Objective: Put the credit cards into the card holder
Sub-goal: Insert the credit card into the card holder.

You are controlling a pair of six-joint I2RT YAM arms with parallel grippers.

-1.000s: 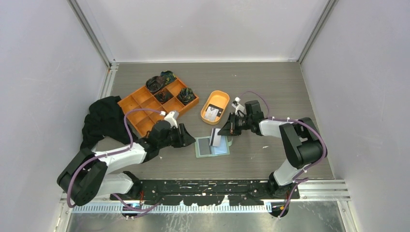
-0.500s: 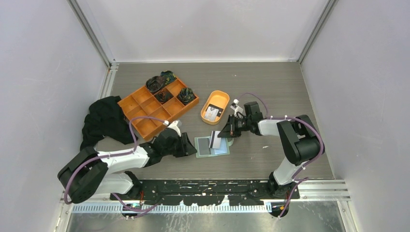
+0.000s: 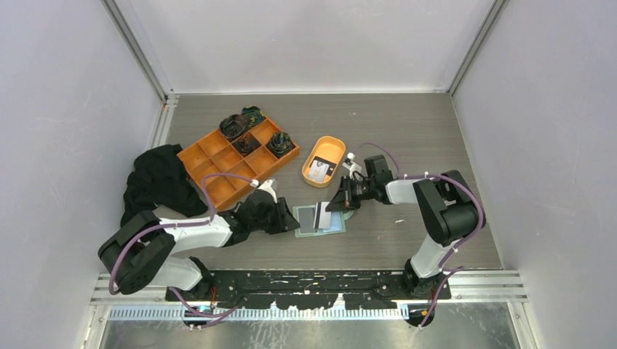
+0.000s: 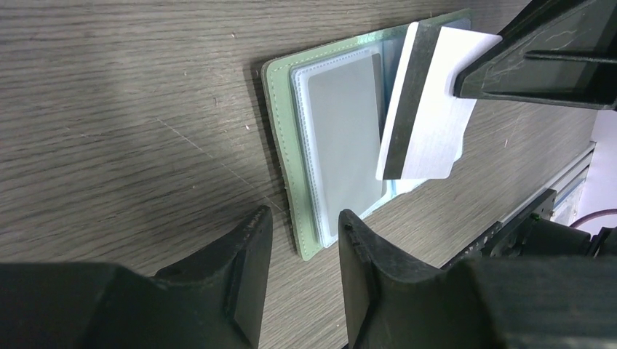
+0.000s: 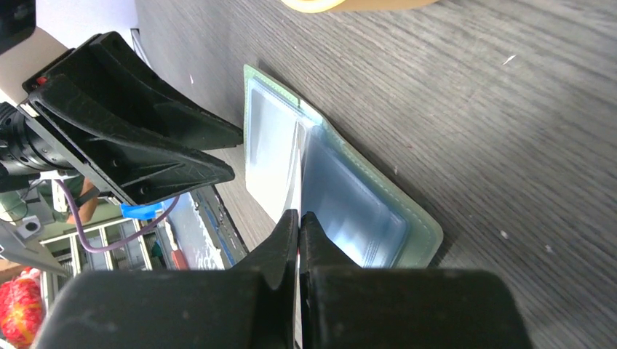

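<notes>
Change: carrying the credit card lower and closer over the open card holder; sliding the left gripper in toward its green edge.
Meaning: lining up for insertion, judging by the tilt; not yet entering a pocket.
Right arm: reaching in low, pinching the card by one end in the right gripper.
Left arm: stretching low across the tabletop, holding jaws parted, gripping nothing.
Holder: lying flat, pockets up.

Black-and-white twin arms
Left arm and right arm: white links, black joints, purple cables (looping loosely); the left gripper has matte black wedge fingers.
</notes>
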